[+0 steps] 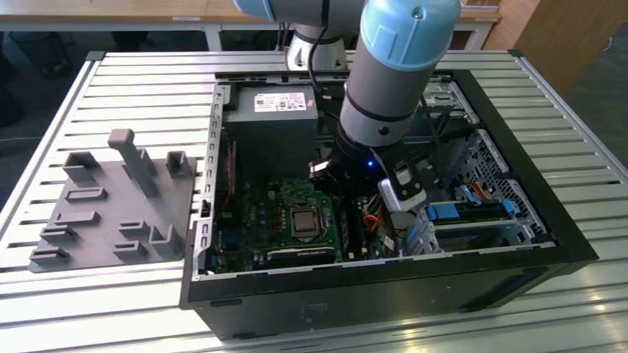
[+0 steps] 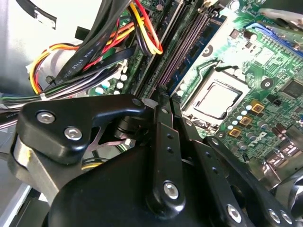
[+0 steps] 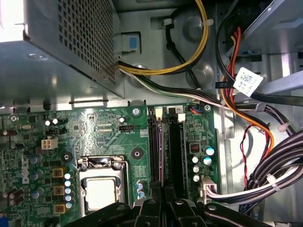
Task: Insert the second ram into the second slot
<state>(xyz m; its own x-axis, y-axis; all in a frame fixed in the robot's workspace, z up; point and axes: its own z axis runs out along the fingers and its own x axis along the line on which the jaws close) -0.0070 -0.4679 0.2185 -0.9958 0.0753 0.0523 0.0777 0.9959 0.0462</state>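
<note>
Low inside PC case (image 1: 393, 298), at motherboard (image 3: 94, 124) edge by the cables (image 3: 267, 172), gripper (image 3: 163, 193) sits over RAM slots (image 3: 176, 151); fingers nearly shut. Second ram (image 3: 160, 151) looks edge-on in slot nearer CPU socket (image 3: 102, 191), just off gripper.

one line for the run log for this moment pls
arm: reaching into pc case | gripper: over ram slots, beside cpu socket | held item: cannot tell

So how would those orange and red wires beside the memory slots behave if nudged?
The wires look thin and curve loosely, so they are probably floppy and light, yielding to a push. The white tag on them might snag.
</note>
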